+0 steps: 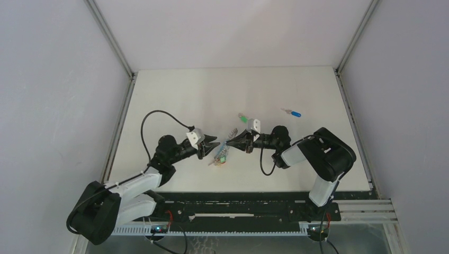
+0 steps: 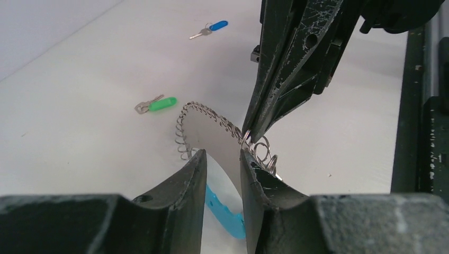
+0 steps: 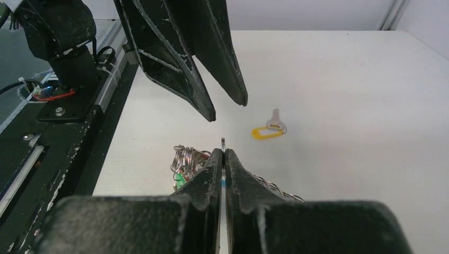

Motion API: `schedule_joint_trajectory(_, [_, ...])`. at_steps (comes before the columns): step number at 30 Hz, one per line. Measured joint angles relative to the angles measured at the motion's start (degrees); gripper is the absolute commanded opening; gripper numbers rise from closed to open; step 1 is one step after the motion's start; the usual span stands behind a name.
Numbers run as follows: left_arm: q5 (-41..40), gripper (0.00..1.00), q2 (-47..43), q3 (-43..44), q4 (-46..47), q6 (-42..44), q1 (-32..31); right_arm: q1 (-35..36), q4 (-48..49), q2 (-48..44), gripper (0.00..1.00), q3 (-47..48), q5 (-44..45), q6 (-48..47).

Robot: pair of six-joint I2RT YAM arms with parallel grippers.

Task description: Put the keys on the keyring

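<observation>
The keyring [image 2: 221,207] is seemingly held by the closed right gripper [image 3: 223,152]; the keyring should be taken by the parted left gripper [image 2: 222,156].

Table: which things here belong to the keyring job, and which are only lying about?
For the job: keyring, green key, blue key, yellow key.
Just there: black cable, rail at the near edge.

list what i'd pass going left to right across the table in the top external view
left gripper → keyring → green key → blue key; right gripper left out, since it overlaps the keyring and the green key
</observation>
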Motion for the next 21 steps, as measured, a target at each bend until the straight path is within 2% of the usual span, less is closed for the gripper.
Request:
schedule_joint_trajectory(5, [6.3,0.38,2.6,-2.7,9.4,-2.9,4.5,0.0,0.9,0.2,0.0,-0.2,-0.2,0.0])
schedule_joint_trajectory(9, [9.9,0.4,5.0,-3.0,12.4,-3.1,5.4,0.0,1.4,0.8,0.0,-0.2,-0.6,0.2])
schedule_joint_trajectory(13, [13.1,0.41,11.5,-2.9,16.3,-3.6,5.4,0.3,1.6,1.4,0.0,-0.2,-0.6,0.2])
schedule_joint_trajectory(21, [17.7,0.39,23.6,-2.8,30.6,-8.5,5.4,0.5,1.7,2.3,0.0,-1.2,-0.2,-0.2])
